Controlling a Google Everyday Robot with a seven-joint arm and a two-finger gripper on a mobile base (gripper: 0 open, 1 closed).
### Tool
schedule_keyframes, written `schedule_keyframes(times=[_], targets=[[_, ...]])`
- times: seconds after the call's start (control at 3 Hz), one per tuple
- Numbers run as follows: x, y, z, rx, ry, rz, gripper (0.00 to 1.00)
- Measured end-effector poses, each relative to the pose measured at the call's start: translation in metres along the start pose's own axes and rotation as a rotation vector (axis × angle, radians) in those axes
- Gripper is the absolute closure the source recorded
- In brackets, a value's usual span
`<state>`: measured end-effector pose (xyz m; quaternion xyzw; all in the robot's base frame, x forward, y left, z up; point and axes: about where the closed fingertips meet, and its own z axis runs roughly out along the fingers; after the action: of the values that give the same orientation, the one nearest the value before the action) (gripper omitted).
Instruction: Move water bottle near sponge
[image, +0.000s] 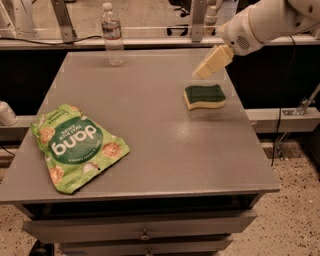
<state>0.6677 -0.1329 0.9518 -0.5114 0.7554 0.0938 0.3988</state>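
The water bottle (113, 34) stands upright at the far left of the grey table (150, 150); it is clear plastic with a white cap and a white label with a red band. The sponge (204, 96) lies flat at the right side of the table, dark green top over pale yellow foam. My gripper (204, 72) hangs in the air above the table, just behind the sponge and well to the right of the bottle. It holds nothing.
A large green "dang" snack bag (75, 147) lies flat at the front left of the table. A metal rail and frame (150, 42) run behind the table's far edge. Drawers (145, 227) sit below the front edge.
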Motion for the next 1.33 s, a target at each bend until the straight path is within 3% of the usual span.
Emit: schedule_keyframes(times=[0.33,0.67,1.33], targets=[[-0.042,-0.016,0.033,0.032,-0.157,0.078,0.0],[-0.042,-0.016,0.033,0.032,-0.157,0.078,0.0],[-0.078,-0.029,0.078,0.04,-0.27,0.057,0.0]])
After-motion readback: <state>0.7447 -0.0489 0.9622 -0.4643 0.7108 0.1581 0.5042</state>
